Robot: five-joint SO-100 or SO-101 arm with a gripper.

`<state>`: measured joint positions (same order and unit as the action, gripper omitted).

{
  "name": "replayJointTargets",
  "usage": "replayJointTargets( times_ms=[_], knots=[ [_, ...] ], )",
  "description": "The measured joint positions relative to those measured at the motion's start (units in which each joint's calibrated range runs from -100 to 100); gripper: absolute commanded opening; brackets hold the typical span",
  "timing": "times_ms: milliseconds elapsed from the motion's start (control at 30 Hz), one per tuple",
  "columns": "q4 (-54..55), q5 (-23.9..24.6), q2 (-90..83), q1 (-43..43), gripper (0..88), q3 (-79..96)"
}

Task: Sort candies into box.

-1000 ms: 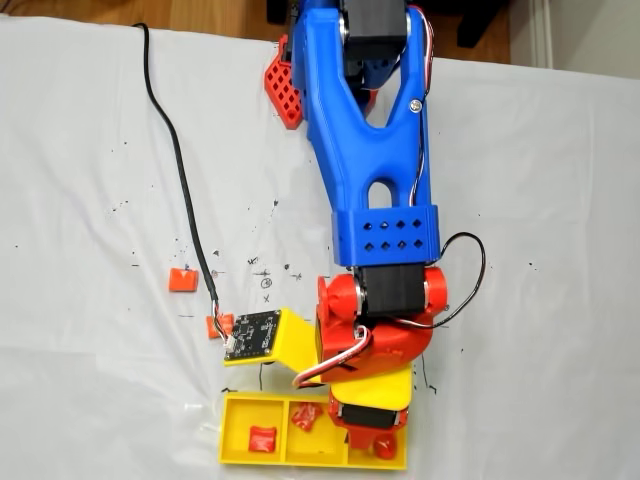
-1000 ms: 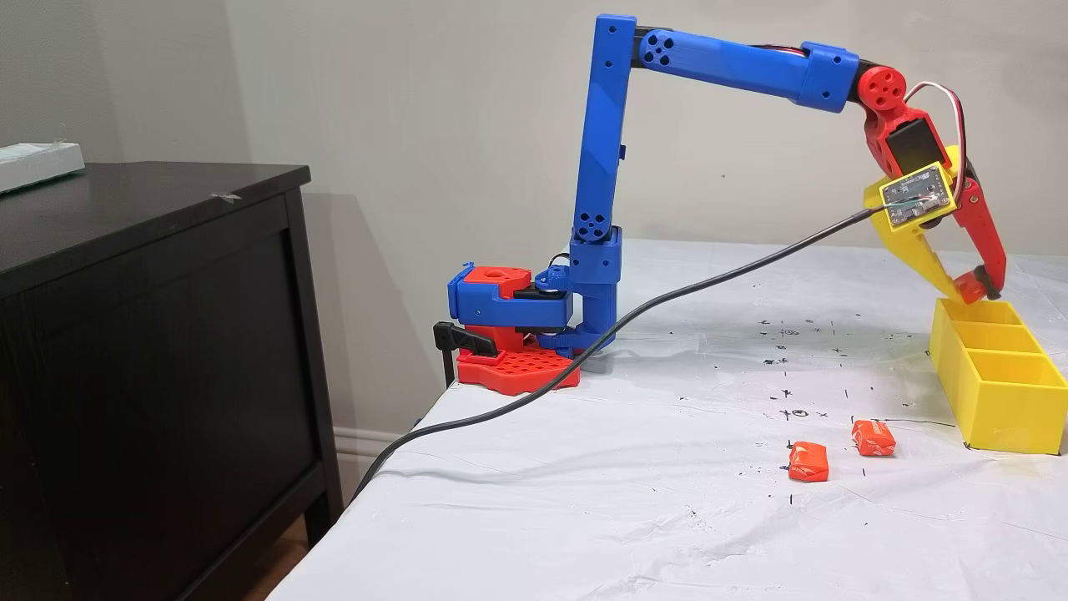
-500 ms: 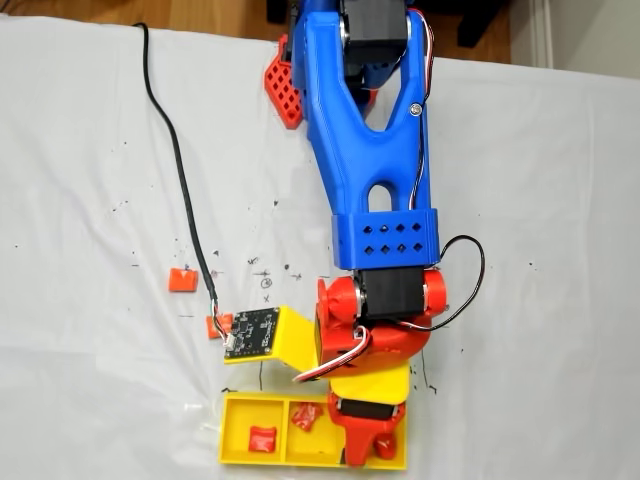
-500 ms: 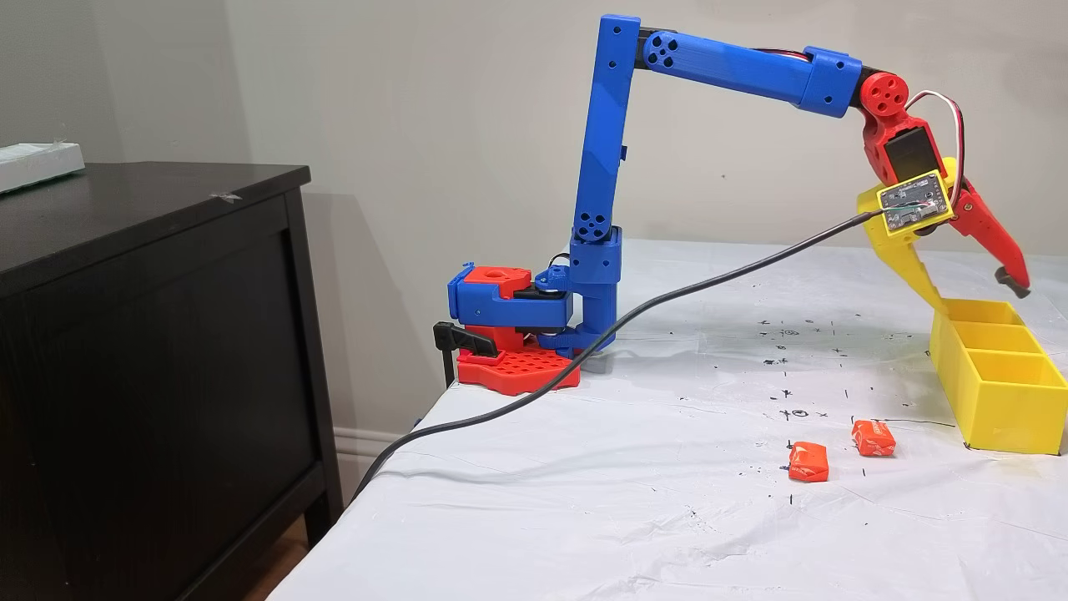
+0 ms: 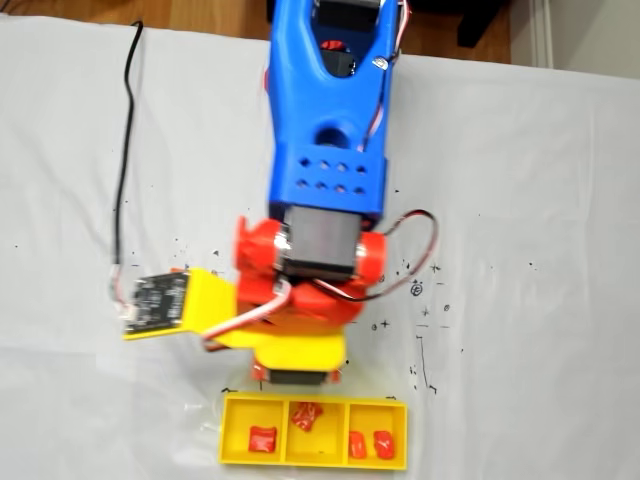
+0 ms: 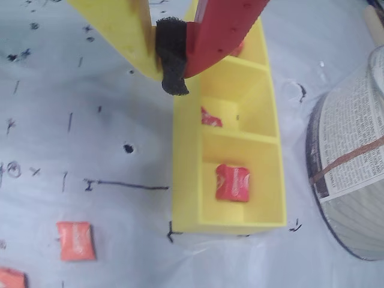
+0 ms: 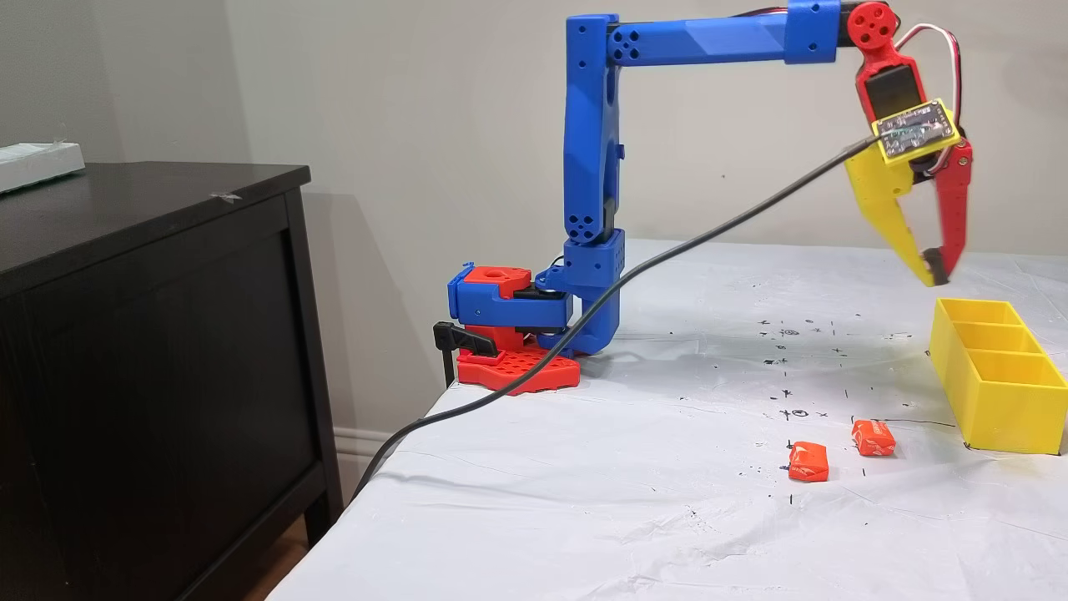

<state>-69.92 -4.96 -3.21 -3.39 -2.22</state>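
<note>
Candies first, since counting is the whole game: four sit in the box (image 5: 234, 442) and two lie out on the table.

From the top-down fixed view, the left compartment has one red candy (image 5: 262, 438), the middle has one red candy (image 5: 305, 416), and the right has a pair (image 5: 369, 443) side by side — they look red too, though they're small enough that I wouldn't swear to the shade. That's three compartments in a row, all occupied.

The two loose orange ones are on the white cloth (image 7: 584, 467) in the side fixed view, one orange candy (image 7: 808, 462) nearer the camera and another orange candy (image 7: 873, 437) just beside it, both a little way off from the box's near end.

As for me: my gripper (image 7: 934, 270) hangs in the air above the table, off the far end of the box, pointing down. My yellow finger and red finger are pinched together at the tips with nothing between them — the wrist view shows the black pad (image 6: 170, 57) pressed tight.
</note>
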Motion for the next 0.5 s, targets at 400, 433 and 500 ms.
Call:
replayJointTargets(
  times_ms=[400, 433, 500],
  knots=[
    [1.0, -9.9, -1.8, -8.7, 0.2, 7.7],
    [1.4, -10.5, -1.4, -9.4, 0.2, 8.1],
    [3.0, -11.5, -0.3, -10.5, 0.6, 8.4]
  ],
)
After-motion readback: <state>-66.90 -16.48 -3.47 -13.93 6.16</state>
